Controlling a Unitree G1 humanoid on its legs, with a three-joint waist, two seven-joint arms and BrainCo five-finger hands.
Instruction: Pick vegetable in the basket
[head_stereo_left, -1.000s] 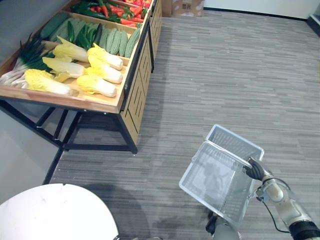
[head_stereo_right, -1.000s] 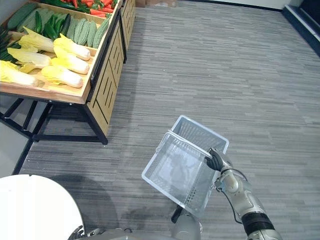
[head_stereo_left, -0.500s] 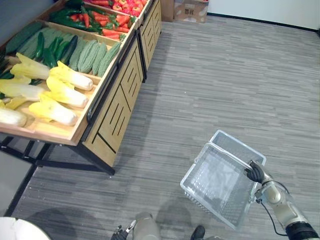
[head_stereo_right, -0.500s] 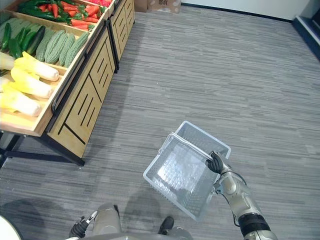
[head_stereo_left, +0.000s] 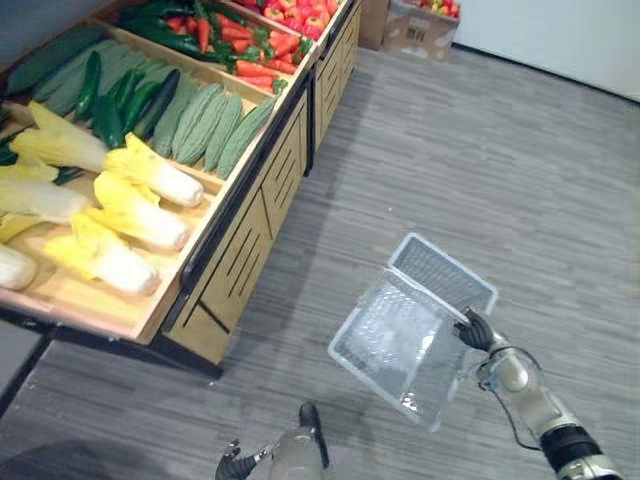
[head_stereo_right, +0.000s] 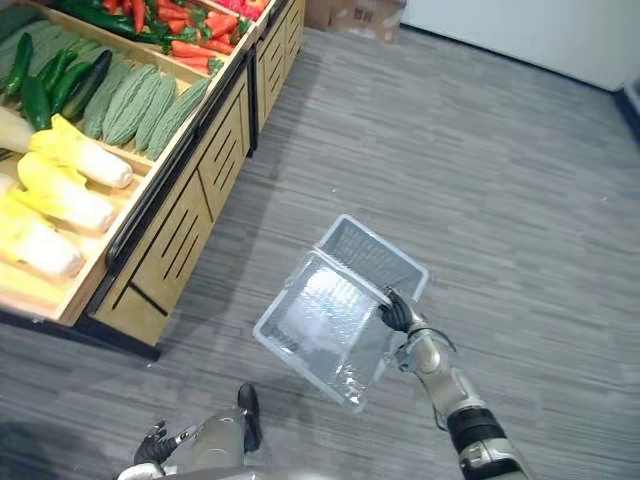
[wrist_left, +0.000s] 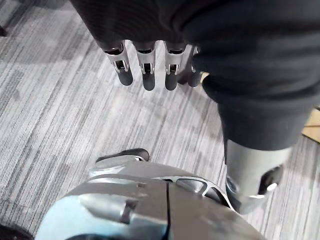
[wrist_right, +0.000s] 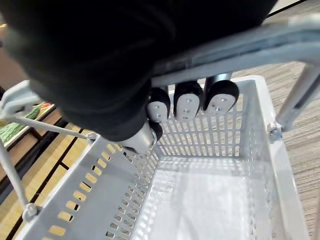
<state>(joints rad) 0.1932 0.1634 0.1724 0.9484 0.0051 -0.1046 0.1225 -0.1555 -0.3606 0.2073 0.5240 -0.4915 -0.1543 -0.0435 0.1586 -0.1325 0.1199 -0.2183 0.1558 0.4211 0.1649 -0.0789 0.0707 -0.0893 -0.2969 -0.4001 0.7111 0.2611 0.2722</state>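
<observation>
Right robot hand (head_stereo_right: 397, 314) grips basket handle (wrist_right: 260, 37); left robot hand (wrist_left: 145, 62) partly cropped.

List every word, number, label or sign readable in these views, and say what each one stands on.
No text can be read here.
On the cardboard box, any print is too blurred to read.
On the wooden vegetable stand, no label or price sign is seen.
On the basket, held by the right robot hand, no marking is seen.
</observation>
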